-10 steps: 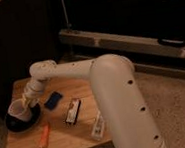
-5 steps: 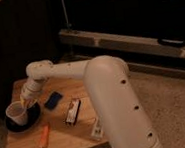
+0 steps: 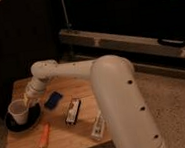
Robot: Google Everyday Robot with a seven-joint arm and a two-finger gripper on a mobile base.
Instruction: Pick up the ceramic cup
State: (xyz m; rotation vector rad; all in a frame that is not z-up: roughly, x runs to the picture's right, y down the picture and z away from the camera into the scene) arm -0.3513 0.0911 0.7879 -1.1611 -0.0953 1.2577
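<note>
The ceramic cup (image 3: 18, 111) is small, white and tapered. It stands upright in a round black shallow dish (image 3: 26, 124) at the left end of the wooden table (image 3: 63, 142). My gripper (image 3: 29, 99) is at the cup's right rim, touching or almost touching it, at the end of my white arm (image 3: 70, 71), which reaches in from the right. The near part of my arm hides the table's right end.
A blue object (image 3: 52, 100) lies just right of the dish. A dark rectangular packet (image 3: 72, 111) lies in the middle, an orange stick-shaped item (image 3: 44, 137) near the front, and a white item (image 3: 98, 126) by my arm. Dark shelving stands behind.
The gripper has shifted slightly beside the cup, and the cup shows more fully than a second ago. The cup is still in the dish.
</note>
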